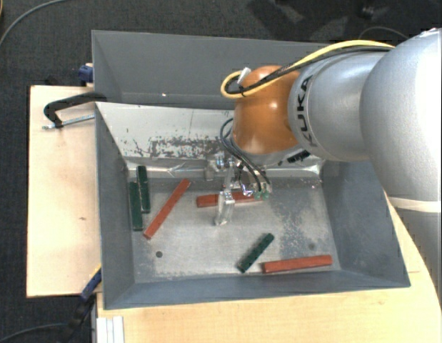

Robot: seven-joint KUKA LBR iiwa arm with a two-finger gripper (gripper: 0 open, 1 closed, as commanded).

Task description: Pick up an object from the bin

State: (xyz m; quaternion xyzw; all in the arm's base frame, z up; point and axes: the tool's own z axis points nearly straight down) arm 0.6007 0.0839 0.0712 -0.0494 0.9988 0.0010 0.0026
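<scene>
Camera view, looking down into a grey metal bin with sloped walls and a scuffed floor. The silver arm comes in from the right and covers the upper right part of the bin. Its wrist carries a rounded orange cover with a yellow cable looped over the top.

Below the cover, the gripper reaches down to the floor near the bin's middle, somewhat toward the back wall. It sits right at the middle red stick, a short flat bar lying left to right across the floor. The gripper's metal crosses in front of this stick about midway along it. Whether the claw is open, closed or gripping the stick cannot be told from this angle.

Other sticks lie scattered and well apart from the gripper. To the left, a slanted red stick runs from upper right to lower left. Further left, against the left wall, two dark green sticks lie side by side, pointing front to back. Toward the front, a single green stick lies at an angle. Just beside its lower end, a front red stick lies along the front wall.
</scene>
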